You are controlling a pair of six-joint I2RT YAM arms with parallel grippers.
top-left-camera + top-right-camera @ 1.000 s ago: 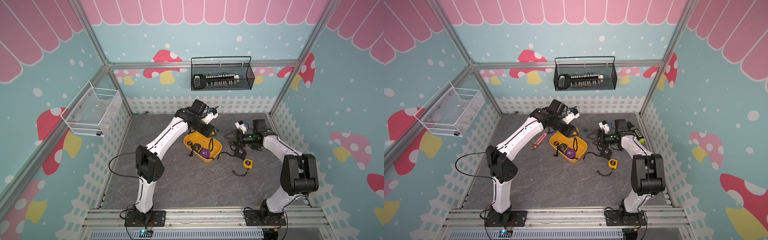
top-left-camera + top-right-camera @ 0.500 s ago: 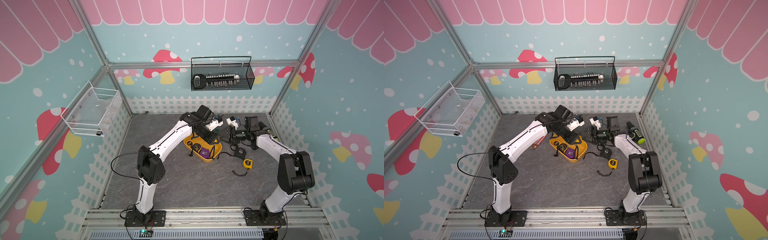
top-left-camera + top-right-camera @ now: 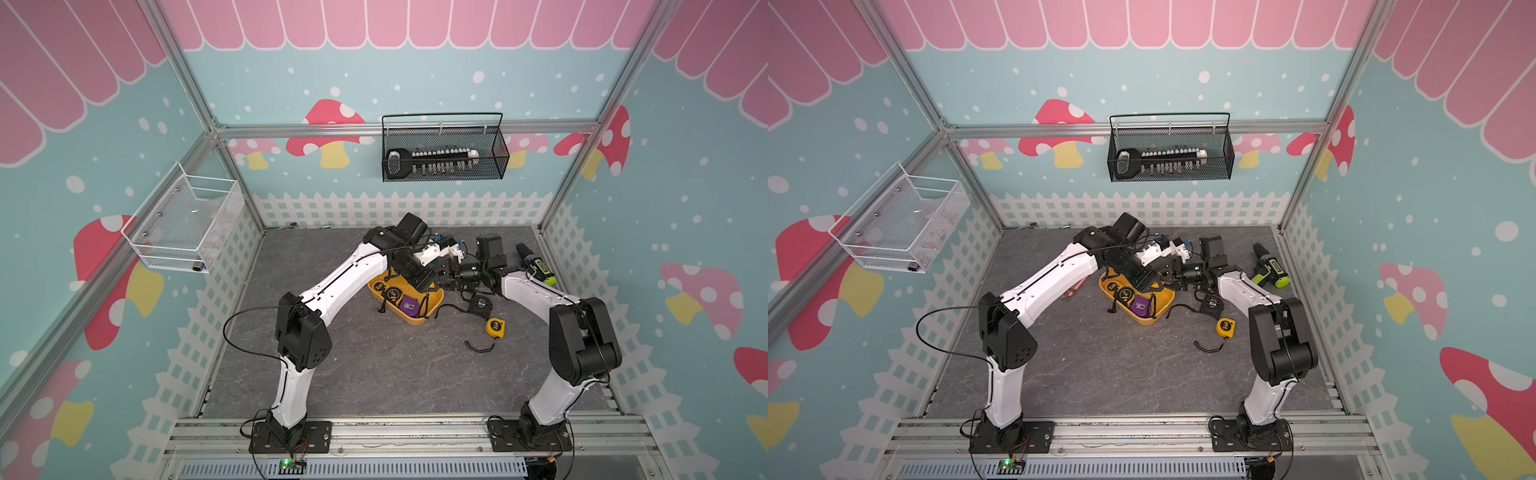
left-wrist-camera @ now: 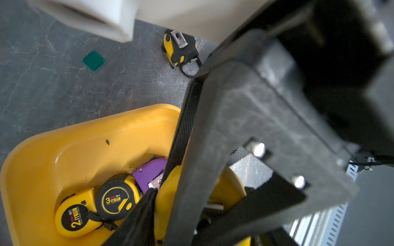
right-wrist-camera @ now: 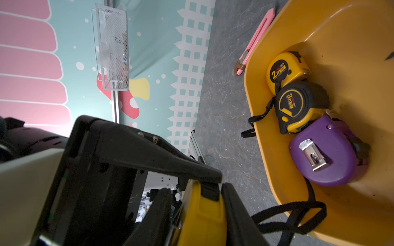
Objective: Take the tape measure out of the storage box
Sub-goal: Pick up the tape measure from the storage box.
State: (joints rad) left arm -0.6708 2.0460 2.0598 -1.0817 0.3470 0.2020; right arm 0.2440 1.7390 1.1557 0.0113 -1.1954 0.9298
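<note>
The yellow-orange storage box (image 3: 415,320) (image 3: 1148,321) lies mid-table. Inside it (image 4: 85,144) (image 5: 351,42) lie a yellow 2m tape measure (image 4: 74,219), a black-and-yellow 3m one (image 5: 298,106) and a purple one (image 5: 326,153). Another yellow tape measure (image 4: 165,204) (image 5: 202,225) hangs just above the box's far right rim. My left gripper (image 4: 170,223) (image 3: 432,282) is shut on it. My right gripper (image 5: 198,204) (image 3: 445,279) faces the left one, and its fingers press the same tape measure from both sides. In both top views the grippers hide this tape measure.
A black tape measure (image 3: 480,305) and a yellow one (image 3: 496,327) lie on the table right of the box, their straps trailing. A drill (image 3: 536,266) lies far right, a pink utility knife (image 5: 255,40) left of the box, a green chip (image 4: 94,61) nearby. Mesh baskets (image 3: 442,153) (image 3: 183,224) hang on the walls.
My right arm swung left to meet the left gripper and its jaws closed on the yellow tape measure. The left gripper moved a little toward the near side, over the box's far right rim.
</note>
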